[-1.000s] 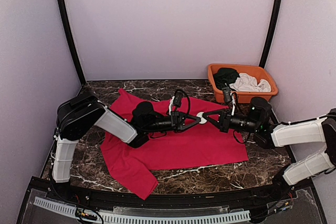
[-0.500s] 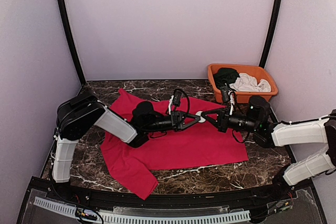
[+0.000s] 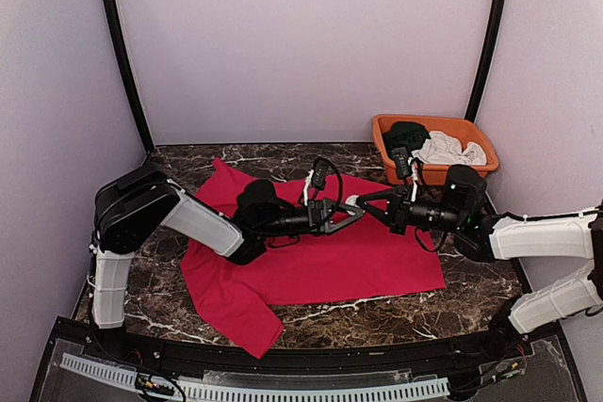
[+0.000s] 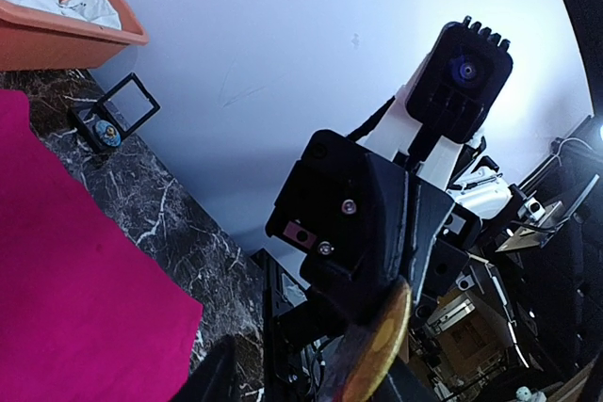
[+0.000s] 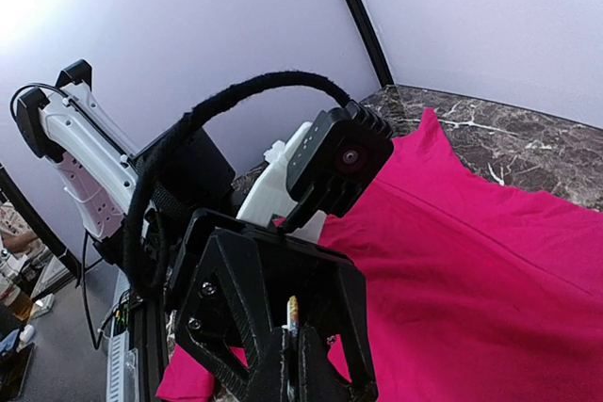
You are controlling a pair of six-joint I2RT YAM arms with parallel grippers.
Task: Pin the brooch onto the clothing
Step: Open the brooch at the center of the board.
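The right gripper (image 5: 292,327) has its fingers pressed together on the brooch (image 4: 382,345). They grip it by its edge, so from the right wrist it shows only as a thin sliver between the two pads. From the left wrist the brooch shows as a disc with a gold-coloured rim, sticking out past the right fingertips.

The left gripper (image 3: 345,217) faces the right one tip to tip, and its fingers (image 4: 215,376) stand apart. The brooch sits in the gap between them, nearer one finger than the other. Whether it touches either finger cannot be told.

Both sets of fingers are above the red T-shirt (image 3: 320,265), which lies spread on the dark marble table (image 3: 424,303) directly below them. The brooch is held clear of the cloth, over the shirt's upper middle part.

Beyond the right gripper's fingers, toward the far right corner, stands an orange basket (image 3: 468,126). In it lie a dark green garment (image 3: 407,135) and a white garment (image 3: 448,150), side by side, with the green one on the side nearer the fingers.

Between the basket and the fingers, on bare table just past the shirt's edge, sits a small black case (image 4: 111,120) with its lid up. A small round item lies inside it, too small to make out.
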